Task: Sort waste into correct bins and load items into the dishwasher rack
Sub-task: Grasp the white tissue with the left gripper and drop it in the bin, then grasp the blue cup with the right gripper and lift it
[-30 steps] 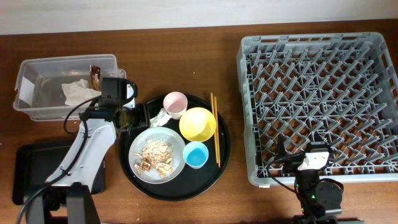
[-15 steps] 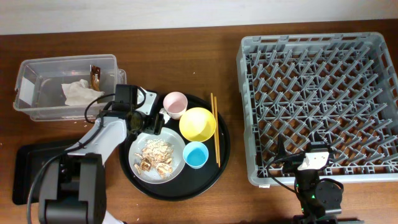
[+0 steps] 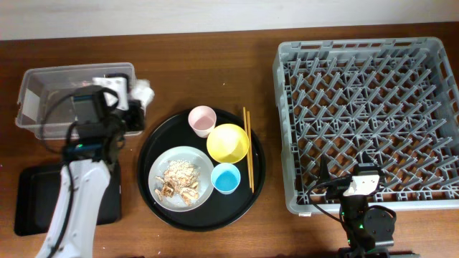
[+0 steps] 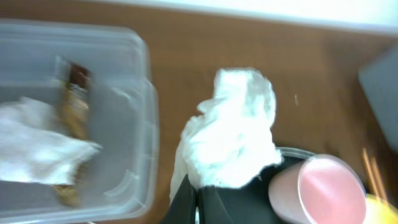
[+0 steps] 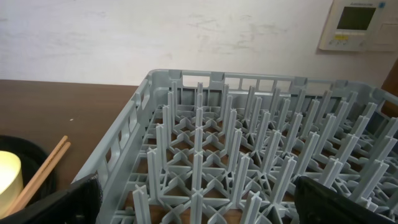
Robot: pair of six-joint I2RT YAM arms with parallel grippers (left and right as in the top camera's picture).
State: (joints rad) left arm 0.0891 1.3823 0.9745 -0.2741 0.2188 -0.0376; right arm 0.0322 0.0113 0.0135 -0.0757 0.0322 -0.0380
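Note:
My left gripper (image 3: 136, 106) is shut on a crumpled white tissue (image 4: 233, 127), which hangs just outside the right end of the clear tub (image 3: 43, 77). Another tissue (image 4: 28, 146) and a brown-gold wrapper (image 4: 74, 102) lie inside the tub. The pink cup (image 3: 202, 120), yellow bowl (image 3: 228, 142), blue cup (image 3: 226, 178) and grey plate (image 3: 163, 166) with food scraps (image 3: 179, 180) sit on the round black tray. My right gripper (image 5: 196, 186) stands open at the near edge of the grey dishwasher rack (image 3: 366, 115), holding nothing.
A flat black rectangular tray (image 3: 36, 204) lies at the front left, under my left arm. Wooden chopsticks (image 3: 247, 147) rest on the round black tray (image 3: 254, 190) beside the yellow bowl. Bare wooden table shows between that tray and the rack.
My left gripper was open over the round tray beside the pink cup; it has shut on the tissue and carried it left to the tub's right end. The right arm has not moved.

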